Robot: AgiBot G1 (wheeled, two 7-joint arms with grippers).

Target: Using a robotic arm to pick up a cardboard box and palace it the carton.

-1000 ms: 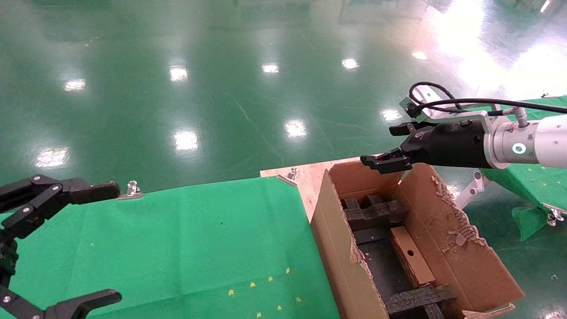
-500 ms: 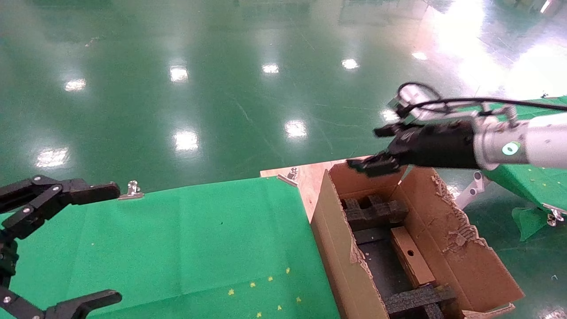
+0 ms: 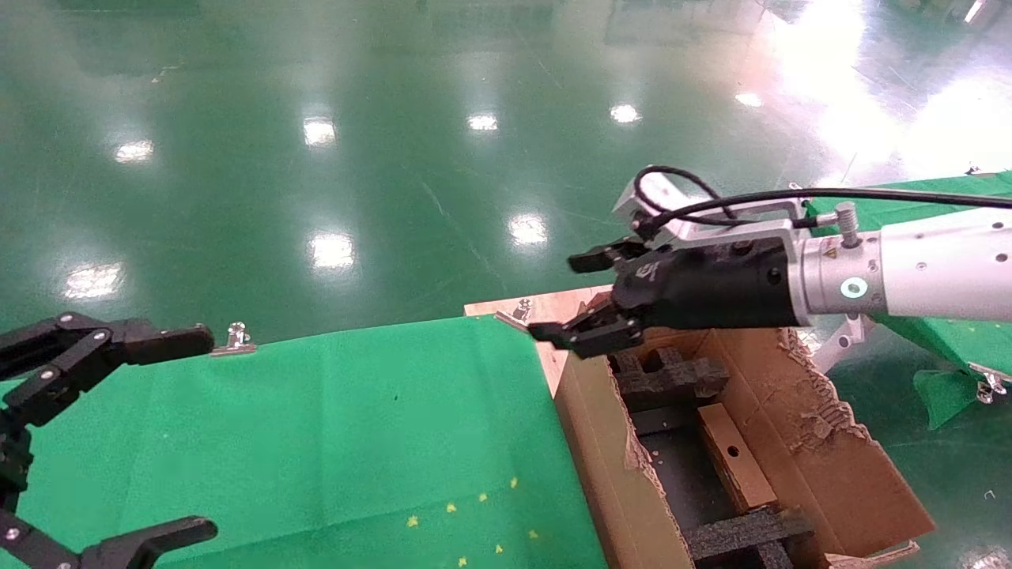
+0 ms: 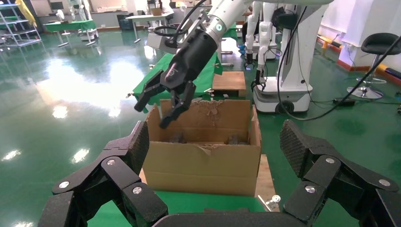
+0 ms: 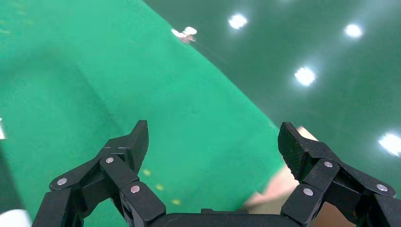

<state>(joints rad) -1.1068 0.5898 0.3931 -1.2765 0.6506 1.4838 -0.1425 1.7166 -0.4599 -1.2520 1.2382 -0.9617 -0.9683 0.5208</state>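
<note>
Green cloth on table; glossy green floor beyond.

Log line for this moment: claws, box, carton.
right claw: open, empty, above carton far-left corner | left claw: open, parked over green cloth | cardboard box: inside carton

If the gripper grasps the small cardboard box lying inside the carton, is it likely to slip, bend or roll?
The cardboard box looks like a flat-sided block, so it will probably not roll. Its surface seems smooth, so it may slip a little. It looks closed and compact, so probably fairly stiff. It lies between black foam inserts in the carton.
</note>
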